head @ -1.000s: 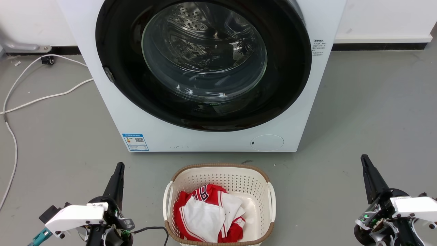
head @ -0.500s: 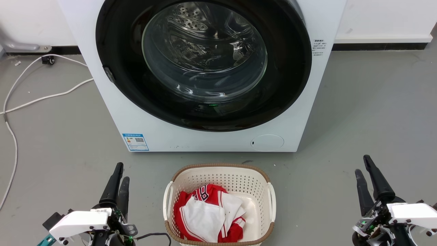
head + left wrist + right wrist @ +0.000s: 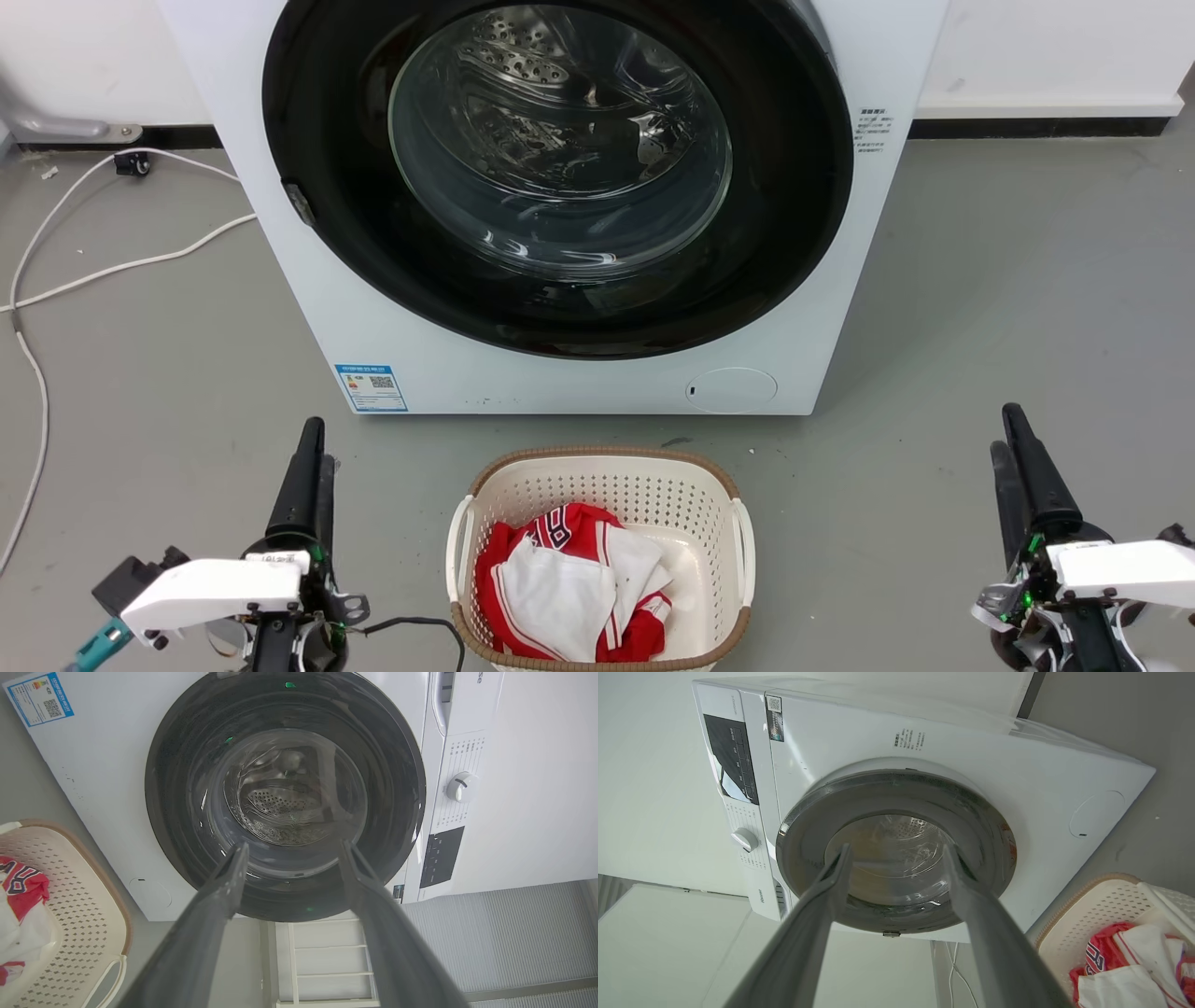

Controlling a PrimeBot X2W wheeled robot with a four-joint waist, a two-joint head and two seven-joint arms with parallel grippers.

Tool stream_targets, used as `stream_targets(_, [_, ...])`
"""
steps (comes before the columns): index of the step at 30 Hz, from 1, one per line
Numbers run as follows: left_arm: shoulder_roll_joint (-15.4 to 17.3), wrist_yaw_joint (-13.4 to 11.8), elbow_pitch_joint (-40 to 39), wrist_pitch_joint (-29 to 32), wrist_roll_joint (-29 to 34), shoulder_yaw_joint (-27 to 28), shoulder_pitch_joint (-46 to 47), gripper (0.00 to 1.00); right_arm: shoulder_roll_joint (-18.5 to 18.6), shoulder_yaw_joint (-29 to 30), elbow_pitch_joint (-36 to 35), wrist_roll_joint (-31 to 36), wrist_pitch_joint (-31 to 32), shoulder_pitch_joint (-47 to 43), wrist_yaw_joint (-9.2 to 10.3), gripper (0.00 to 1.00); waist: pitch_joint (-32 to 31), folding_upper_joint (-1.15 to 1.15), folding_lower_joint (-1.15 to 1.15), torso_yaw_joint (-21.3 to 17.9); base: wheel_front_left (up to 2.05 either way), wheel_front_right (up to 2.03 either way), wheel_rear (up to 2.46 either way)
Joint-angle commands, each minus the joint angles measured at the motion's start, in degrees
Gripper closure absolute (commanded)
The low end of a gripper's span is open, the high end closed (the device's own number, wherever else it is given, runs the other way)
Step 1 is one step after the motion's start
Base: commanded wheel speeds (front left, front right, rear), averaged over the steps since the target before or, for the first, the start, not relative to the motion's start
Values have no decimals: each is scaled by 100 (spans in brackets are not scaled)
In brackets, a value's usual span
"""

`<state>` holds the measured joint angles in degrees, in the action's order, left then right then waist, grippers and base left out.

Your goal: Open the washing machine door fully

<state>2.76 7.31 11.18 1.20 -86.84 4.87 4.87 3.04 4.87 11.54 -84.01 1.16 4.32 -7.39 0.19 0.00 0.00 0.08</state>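
Your washing machine door sits shut, ahead of left gripper and right gripper; jaws parted, empty. Its hinge seems left, so right arm nearer free edge.

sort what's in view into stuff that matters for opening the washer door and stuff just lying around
For the job: washing machine door, left end effector, right end effector.

Just lying about: laundry basket, red and white jersey inside it, white cable.
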Motion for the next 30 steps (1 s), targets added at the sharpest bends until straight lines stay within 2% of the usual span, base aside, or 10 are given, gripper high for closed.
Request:
stream_targets(1, [20, 11, -198, -66, 288, -7, 153, 0, 13, 4, -171, 285, -66, 83, -4, 0, 1, 0, 0, 3, 0, 0, 0])
stream_targets(11, [20, 13, -560, -296, 1853, -81, 171, 0, 9, -7, -529, 1959, -295, 49, -5, 0, 6, 0, 0, 19, 0, 0, 0])
stream_targets(30, [20, -38, -560, -671, 4232, -243, 82, 0, 22, -287, -714, 4767, -669, -84, -8, 0, -9, 0, 0, 45, 0, 0, 0])
